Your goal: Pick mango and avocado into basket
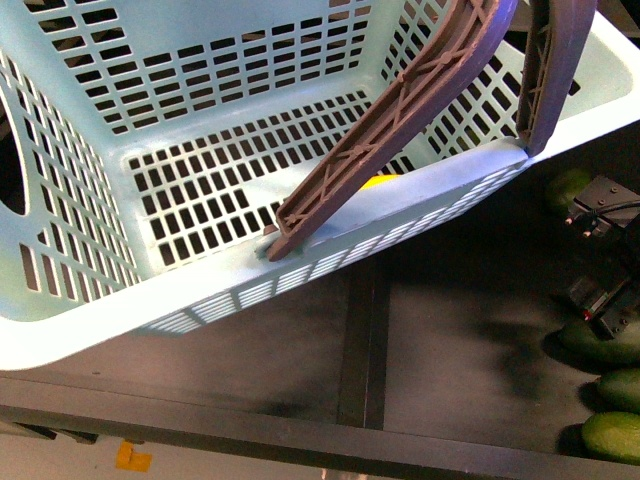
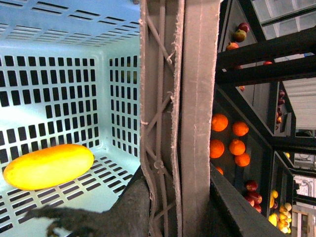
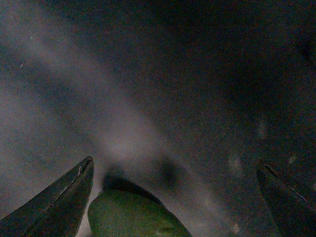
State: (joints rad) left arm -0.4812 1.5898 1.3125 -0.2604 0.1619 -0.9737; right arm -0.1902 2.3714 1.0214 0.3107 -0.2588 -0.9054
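The pale teal basket (image 1: 200, 130) hangs tilted and fills most of the front view, its brown ribbed handles (image 1: 400, 110) swung up. My left gripper (image 2: 165, 217) is shut on a handle (image 2: 180, 118). The yellow mango (image 2: 48, 165) lies on the slotted floor inside the basket; from the front only a sliver of the mango (image 1: 385, 181) shows behind a handle. At the right, my right gripper (image 1: 603, 262) hovers open over dark green avocados (image 1: 600, 340). In the right wrist view, one avocado (image 3: 133, 217) sits between the spread fingertips (image 3: 59, 202), close to one finger and not gripped.
Several avocados (image 1: 612, 435) lie on the dark shelf (image 1: 450, 340) at the right edge, one more avocado (image 1: 570, 190) further back. Oranges (image 2: 229, 140) and red apples (image 2: 252, 186) sit on shelves beside the basket. A dark divider bar (image 1: 360, 340) crosses the shelf.
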